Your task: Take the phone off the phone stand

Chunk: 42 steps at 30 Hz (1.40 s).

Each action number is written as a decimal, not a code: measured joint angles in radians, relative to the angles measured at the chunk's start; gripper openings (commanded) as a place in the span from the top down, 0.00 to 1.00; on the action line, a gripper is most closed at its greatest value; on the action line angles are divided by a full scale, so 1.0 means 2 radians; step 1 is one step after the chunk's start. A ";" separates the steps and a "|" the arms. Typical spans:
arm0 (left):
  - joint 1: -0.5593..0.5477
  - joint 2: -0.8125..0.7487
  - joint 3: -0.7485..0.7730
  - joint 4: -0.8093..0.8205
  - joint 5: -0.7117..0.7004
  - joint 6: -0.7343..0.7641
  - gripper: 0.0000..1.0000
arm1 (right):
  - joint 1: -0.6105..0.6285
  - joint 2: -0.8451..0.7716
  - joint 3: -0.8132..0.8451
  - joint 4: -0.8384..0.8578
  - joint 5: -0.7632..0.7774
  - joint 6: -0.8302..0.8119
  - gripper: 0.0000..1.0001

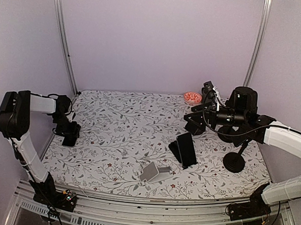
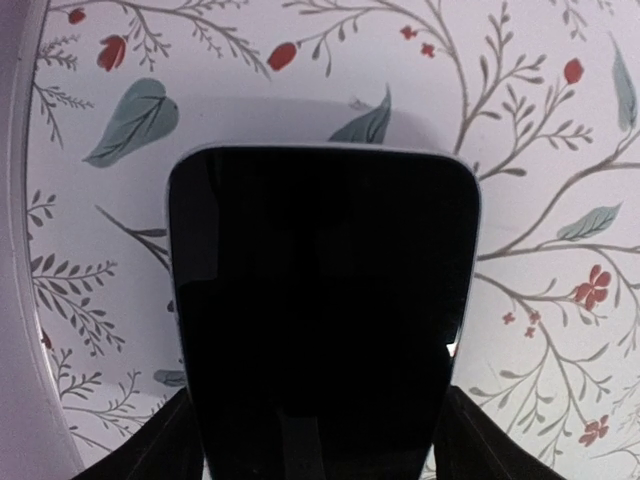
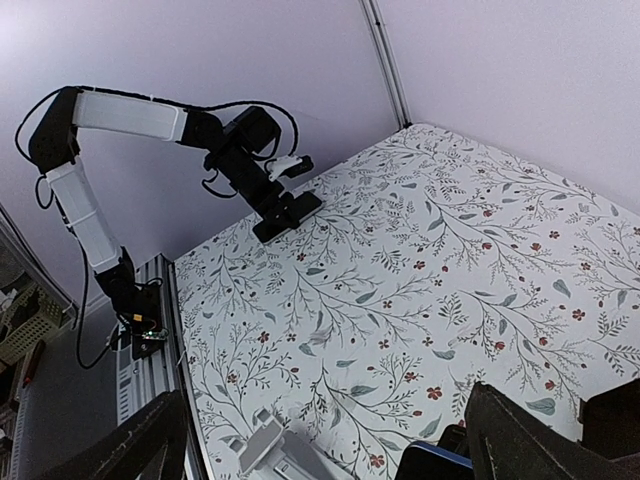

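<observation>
My left gripper (image 1: 68, 135) is low over the left edge of the floral mat, shut on a black phone (image 1: 70, 139). In the left wrist view the phone (image 2: 320, 300), with its pale rim, fills the space between my fingers (image 2: 150, 450). An empty grey phone stand (image 1: 155, 172) sits at the front middle and shows in the right wrist view (image 3: 268, 450). A second dark phone (image 1: 186, 148) leans on a black stand mid-right; its blue top edge shows in the right wrist view (image 3: 432, 460). My right gripper (image 1: 194, 123) hovers open and empty above it.
A small red bowl (image 1: 192, 97) sits at the back right. A black round-based holder (image 1: 233, 162) stands at the right, below the right arm. Metal frame posts rise at the back corners, and a rail runs along the front edge.
</observation>
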 measured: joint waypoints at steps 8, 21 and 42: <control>0.001 0.004 0.000 0.012 0.007 0.000 0.29 | 0.000 0.000 0.000 0.004 -0.003 0.000 0.01; -0.011 0.000 0.000 0.020 0.000 0.006 0.01 | 0.000 0.000 0.000 0.004 -0.003 0.000 0.01; -0.349 -0.235 -0.006 0.087 0.045 0.013 0.01 | 0.000 -0.024 0.000 -0.016 0.007 0.000 0.01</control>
